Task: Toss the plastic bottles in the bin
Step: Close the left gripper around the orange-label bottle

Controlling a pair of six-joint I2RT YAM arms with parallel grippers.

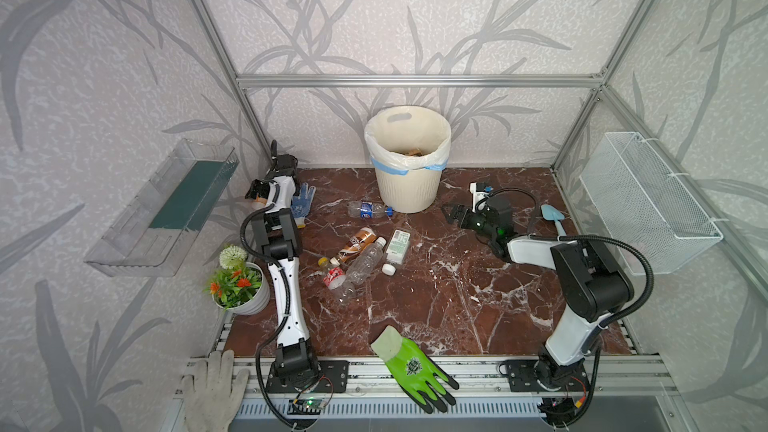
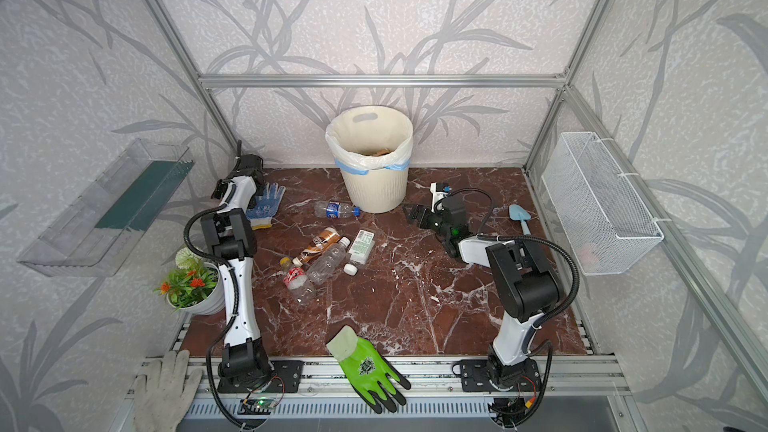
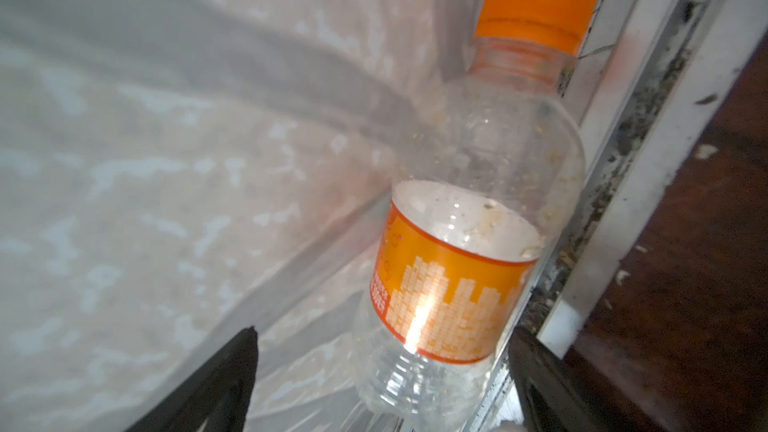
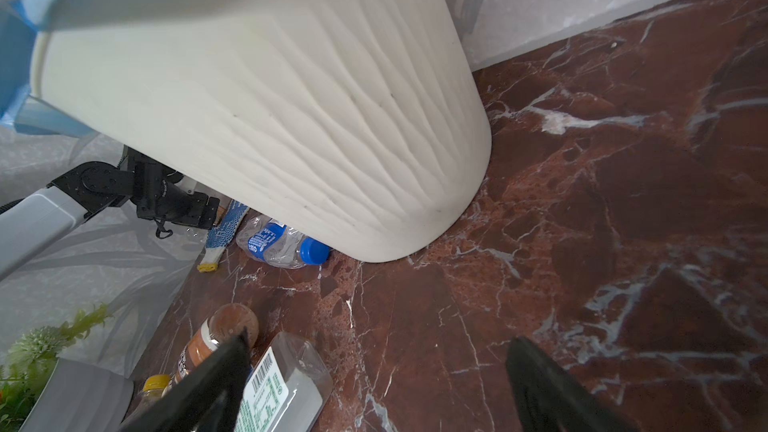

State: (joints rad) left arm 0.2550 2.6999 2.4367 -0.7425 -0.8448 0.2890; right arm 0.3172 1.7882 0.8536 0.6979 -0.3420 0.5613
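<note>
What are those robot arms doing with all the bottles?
They are tidying bottles into the bin. The left gripper is open around an orange-capped bottle by the left wall, not gripping it yet. The right gripper is open and empty, beside the bin. Five more bottles lie on the floor, with the blue-capped bottle right by the bin. Something already lies inside the bin.
</note>
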